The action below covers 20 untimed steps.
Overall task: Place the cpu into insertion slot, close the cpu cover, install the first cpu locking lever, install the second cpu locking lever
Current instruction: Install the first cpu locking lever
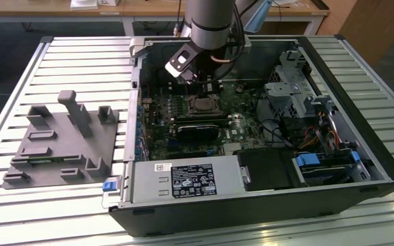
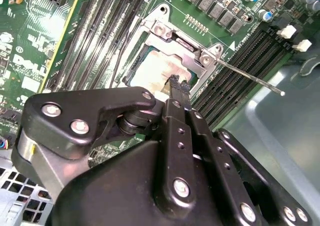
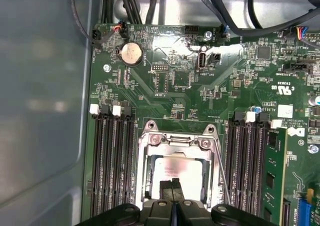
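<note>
My pincer [image 3: 172,187] narrow, fingertips pressed together, nothing held, tips just above cpu [image 3: 170,168]; contact unclear. Cpu seated in insertion slot [image 2: 131,72], cpu cover [image 3: 176,142] lying down around it. 1 thin locking lever [image 2: 250,78] angles out over memory slots [image 2: 245,56].

Ridged silvery metal tabletop [image 1: 80,56] catching soft overhead glare, pale wooden desk [image 1: 149,9] on white legs behind it, dark grey floor [image 1: 5,36], wooden cabinet [image 1: 368,25] at the exterior view's right
</note>
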{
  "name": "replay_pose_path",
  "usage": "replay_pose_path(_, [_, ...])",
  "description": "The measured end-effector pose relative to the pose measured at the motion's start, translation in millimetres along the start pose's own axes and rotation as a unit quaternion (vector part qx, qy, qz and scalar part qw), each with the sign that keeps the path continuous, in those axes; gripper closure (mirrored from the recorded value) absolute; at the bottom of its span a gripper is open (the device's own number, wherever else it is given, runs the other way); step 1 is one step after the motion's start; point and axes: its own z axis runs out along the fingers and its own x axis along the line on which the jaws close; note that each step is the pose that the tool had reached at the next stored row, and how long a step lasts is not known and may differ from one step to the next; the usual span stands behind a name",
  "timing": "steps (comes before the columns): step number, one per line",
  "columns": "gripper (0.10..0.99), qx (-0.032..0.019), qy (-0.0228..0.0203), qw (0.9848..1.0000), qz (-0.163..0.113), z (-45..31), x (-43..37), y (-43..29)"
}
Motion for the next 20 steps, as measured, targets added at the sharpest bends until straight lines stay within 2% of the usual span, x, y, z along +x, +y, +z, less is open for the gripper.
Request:
replay_pose_path(10, [0.965, 0.0, 0.0, 1.0, 0.0, -8.9, 0.7, 0.1])
replay_pose_path(20, [0.965, 0.0, 0.0, 1.0, 0.0, -29.8, 2.5, 0.2])
